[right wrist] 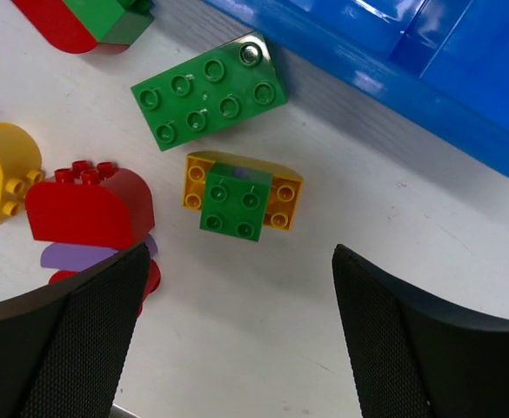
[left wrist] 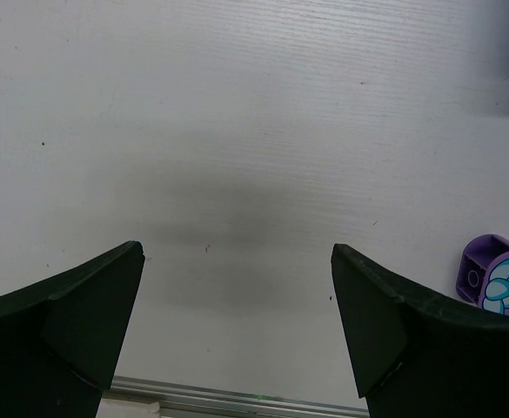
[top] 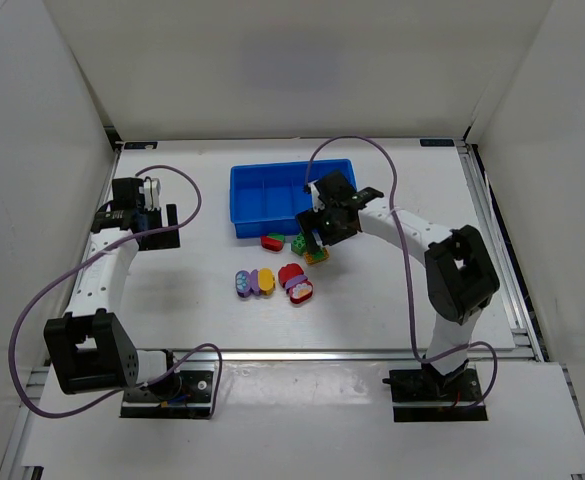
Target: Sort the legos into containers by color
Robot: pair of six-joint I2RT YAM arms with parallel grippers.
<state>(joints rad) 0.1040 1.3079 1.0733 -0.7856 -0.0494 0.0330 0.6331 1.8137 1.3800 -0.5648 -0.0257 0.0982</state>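
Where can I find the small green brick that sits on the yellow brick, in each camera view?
Top external: the green-on-yellow stack is near the picture's middle, just in front of the blue tray.
Left wrist: not in view.
Right wrist: slightly left of centre, below the large green brick.
Shared landmark: the blue tray's near wall.

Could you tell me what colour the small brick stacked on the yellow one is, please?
The small brick is green, clearest in the right wrist view.

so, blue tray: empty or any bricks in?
Empty where visible: the blue tray shows bare compartment floors from above. Part of its right end is hidden behind the right end effector.
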